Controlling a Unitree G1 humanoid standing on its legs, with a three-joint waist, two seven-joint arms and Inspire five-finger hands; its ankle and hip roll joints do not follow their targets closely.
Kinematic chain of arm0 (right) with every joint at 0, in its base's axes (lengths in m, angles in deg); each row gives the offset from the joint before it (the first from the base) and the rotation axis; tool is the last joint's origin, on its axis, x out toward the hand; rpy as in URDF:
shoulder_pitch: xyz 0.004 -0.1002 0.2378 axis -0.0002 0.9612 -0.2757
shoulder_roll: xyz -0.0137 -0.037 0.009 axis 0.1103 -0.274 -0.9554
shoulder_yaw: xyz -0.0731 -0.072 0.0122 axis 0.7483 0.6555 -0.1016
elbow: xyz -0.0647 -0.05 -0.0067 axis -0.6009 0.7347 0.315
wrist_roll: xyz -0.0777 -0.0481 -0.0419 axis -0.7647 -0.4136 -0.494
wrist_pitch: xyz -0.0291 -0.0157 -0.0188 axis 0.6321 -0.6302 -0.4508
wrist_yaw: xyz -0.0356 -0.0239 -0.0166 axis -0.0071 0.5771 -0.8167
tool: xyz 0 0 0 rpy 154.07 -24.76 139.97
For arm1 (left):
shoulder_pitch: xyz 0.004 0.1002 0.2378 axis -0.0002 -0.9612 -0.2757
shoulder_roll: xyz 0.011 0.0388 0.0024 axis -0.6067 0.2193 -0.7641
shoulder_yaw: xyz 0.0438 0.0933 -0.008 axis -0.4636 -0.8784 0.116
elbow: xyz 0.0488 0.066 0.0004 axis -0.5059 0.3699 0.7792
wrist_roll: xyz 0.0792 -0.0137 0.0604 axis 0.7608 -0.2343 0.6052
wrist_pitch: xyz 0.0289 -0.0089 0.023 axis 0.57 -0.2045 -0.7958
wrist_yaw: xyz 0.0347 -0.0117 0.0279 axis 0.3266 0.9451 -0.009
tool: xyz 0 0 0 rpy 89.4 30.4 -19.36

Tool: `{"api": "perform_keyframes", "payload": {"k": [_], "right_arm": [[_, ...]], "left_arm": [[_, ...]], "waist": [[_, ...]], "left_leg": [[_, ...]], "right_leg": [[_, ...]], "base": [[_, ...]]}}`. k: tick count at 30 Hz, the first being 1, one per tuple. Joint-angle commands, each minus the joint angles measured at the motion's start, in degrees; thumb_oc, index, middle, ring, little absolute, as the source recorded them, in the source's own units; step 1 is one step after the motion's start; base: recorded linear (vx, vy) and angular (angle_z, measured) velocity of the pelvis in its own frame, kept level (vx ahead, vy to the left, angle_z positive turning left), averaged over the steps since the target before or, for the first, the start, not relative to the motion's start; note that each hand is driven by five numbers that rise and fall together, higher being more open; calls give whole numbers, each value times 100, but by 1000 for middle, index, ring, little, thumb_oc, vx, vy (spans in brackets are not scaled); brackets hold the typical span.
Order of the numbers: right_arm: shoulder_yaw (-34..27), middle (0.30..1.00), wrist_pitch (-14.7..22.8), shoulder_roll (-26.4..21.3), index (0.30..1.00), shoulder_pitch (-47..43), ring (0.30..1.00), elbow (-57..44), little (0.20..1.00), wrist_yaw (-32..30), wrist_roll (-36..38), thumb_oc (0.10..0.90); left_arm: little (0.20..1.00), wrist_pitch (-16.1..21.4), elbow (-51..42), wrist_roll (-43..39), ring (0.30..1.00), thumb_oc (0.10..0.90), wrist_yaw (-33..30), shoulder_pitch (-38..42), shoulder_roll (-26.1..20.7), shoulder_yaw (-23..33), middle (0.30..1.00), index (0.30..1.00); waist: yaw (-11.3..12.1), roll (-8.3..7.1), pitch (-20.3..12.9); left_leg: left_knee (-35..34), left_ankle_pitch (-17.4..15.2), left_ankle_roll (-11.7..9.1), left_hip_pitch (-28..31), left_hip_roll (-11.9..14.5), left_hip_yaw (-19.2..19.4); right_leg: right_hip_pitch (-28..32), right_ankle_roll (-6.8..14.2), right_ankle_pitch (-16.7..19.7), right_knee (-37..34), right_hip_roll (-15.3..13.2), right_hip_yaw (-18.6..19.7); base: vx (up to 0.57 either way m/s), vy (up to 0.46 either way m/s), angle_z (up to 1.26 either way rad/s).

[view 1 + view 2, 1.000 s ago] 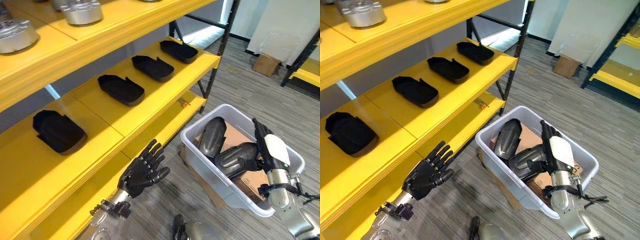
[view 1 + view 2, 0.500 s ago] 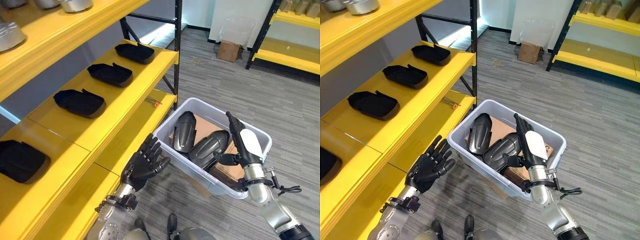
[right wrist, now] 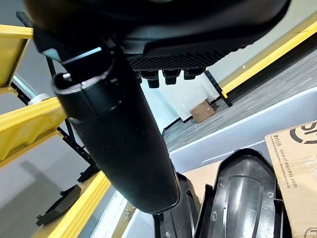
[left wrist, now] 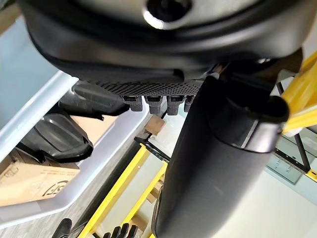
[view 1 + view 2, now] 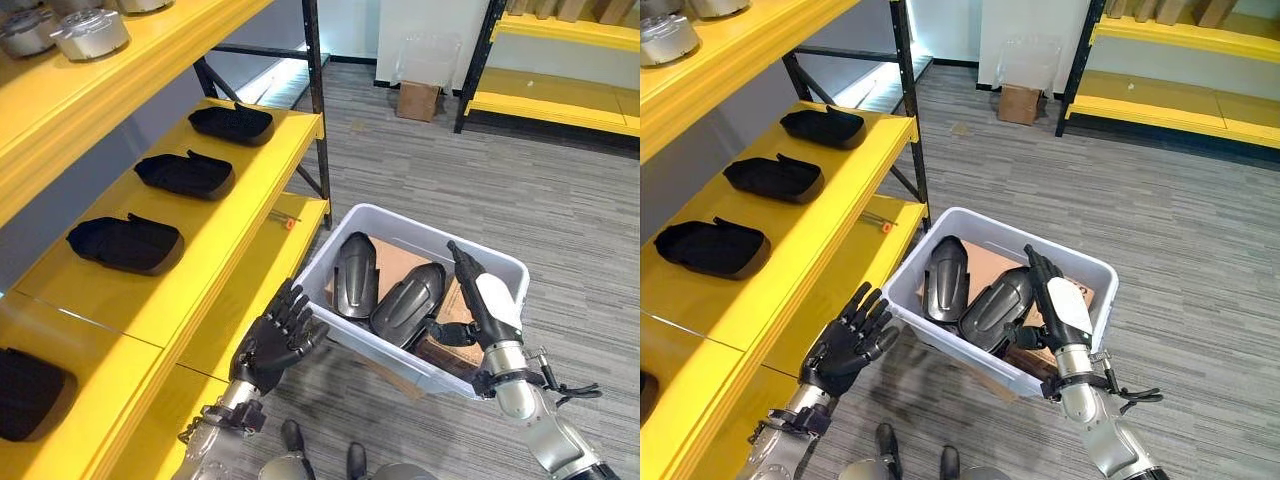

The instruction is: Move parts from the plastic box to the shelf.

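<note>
1. Three black moulded plastic trays already lie in a row on the middle board of the yellow metal shelf (image 5: 250, 180): the far tray (image 5: 231, 122) toward the upper middle of the frame, the middle tray (image 5: 184, 174), and the near tray (image 5: 124, 244) at centre left; a fourth dark shape (image 5: 30, 393) is cut off at the lower left edge
2. Two dark curved shell parts remain in the pale grey plastic box (image 5: 340, 333) at the lower middle: the upright shell (image 5: 354, 273) and the slanted shell (image 5: 408, 301) just beside it, resting over brown cardboard (image 5: 392, 262)
3. By my reading the task is partly done, with at least these two parts left to move
4. The right hand (image 5: 485, 300), with its white cover, is stretched out flat over the box's right side, fingers straight, thumb near the slanted shell; whether it touches is unclear
5. The left hand (image 5: 277, 338) hovers outside the box's left wall, fingers spread and relaxed, holding nothing
6. Anything under the cardboard is hidden; silver round parts (image 5: 90, 33) on the top board are cut by the frame
</note>
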Motion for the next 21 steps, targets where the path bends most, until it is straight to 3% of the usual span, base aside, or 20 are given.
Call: {"api": "perform_keyframes", "payload": {"k": [1,6,7,9,10,14,15,17,19,21], "right_arm": [[-130,1000,431,-74,1000,-349,1000,-733,1000,-407,-167,900],[-155,1000,381,-46,1000,-483,1000,-667,1000,-342,-114,900],[-140,1000,304,-22,1000,-534,1000,-752,1000,-332,-156,900],[-84,1000,232,23,1000,-604,1000,-760,1000,-367,-200,900],[30,1000,158,79,1000,-743,1000,-672,1000,-439,-218,900],[193,1000,217,204,1000,-940,1000,-372,1000,-668,-308,900],[141,1000,330,230,1000,-931,1000,-314,1000,-716,-339,900],[-2,1000,460,221,1000,-876,1000,-338,1000,-693,-341,900],[-43,1000,518,219,1000,-841,1000,-376,1000,-687,-353,900],[-39,1000,426,294,1000,-813,1000,-546,1000,-670,-439,900]], "left_arm": [[1000,563,-581,158,1000,900,439,180,-100,418,1000,1000],[1000,624,-532,320,1000,900,449,202,-154,446,1000,1000],[1000,623,-543,254,1000,900,422,262,-199,488,1000,1000],[1000,611,-575,272,1000,900,414,284,-206,505,1000,1000],[1000,569,-598,299,1000,900,392,291,-206,512,1000,1000],[1000,458,-614,337,1000,900,320,308,-177,505,1000,1000],[1000,431,-584,305,1000,900,364,370,-183,482,1000,1000],[1000,439,-528,340,1000,900,390,506,-187,448,1000,1000],[1000,482,-492,349,1000,900,319,577,-181,413,1000,1000],[1000,609,-403,376,1000,900,183,779,-213,289,1000,1000]], "waist": [[322,-324,-247],[343,-376,-394],[344,-428,-437],[391,-466,-433],[470,-518,-411],[524,-504,-415],[510,-432,-424],[477,-354,-373],[410,-320,-312],[279,-321,-222]], "left_leg": [[664,-742,113,-91,-208,88],[535,-954,353,104,-489,199],[488,-1086,526,132,-690,216],[545,-1214,659,122,-799,196],[681,-1359,781,104,-897,168],[838,-1474,791,110,-933,-77],[873,-1444,704,130,-868,-198],[884,-1372,575,178,-709,-329],[871,-1345,539,252,-620,-371],[926,-1434,465,325,-441,-391]], "right_leg": [[203,707,-696,753,-691,-866],[117,860,-674,1286,-568,-884],[-140,1128,-326,1889,-476,-815],[-329,1326,-26,2545,-460,-811],[-539,1575,390,3162,-432,-769],[-819,1562,431,3292,-475,-559],[-768,1361,78,2917,-765,-621],[-692,1244,-82,2053,-1297,-639],[-661,1316,104,1581,-1519,-501],[-861,1550,955,992,-2168,32]], "base": [[184,193,1],[140,195,9],[118,266,3],[71,168,0],[31,60,-5],[51,3,-7],[32,-70,15],[32,-156,15],[32,-219,4],[39,-295,-3]]}}
